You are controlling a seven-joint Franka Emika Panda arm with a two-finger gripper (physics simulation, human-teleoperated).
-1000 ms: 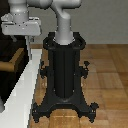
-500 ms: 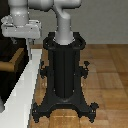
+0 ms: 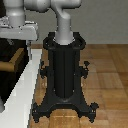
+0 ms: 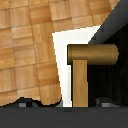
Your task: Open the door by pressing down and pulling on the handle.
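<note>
One arm reaches over from its black pedestal (image 3: 64, 75) toward the exterior view's left, where the gripper (image 3: 29, 50) hangs just above the handle (image 3: 15, 60), a short brown wooden bar poking out from the door (image 3: 6, 55), a dark panel at that edge of the frame. Two short grey fingers show there, wide apart and pointing down above the handle, and whether they touch the wood cannot be told. The wrist view looks straight down on the handle (image 4: 85, 70), its L shape lying across the white frame (image 4: 62, 55) with the dark door (image 4: 112, 75) beside it and wooden floor (image 4: 25, 45) beyond; only blurred dark finger edges show there, but the exterior view shows the jaws spread
</note>
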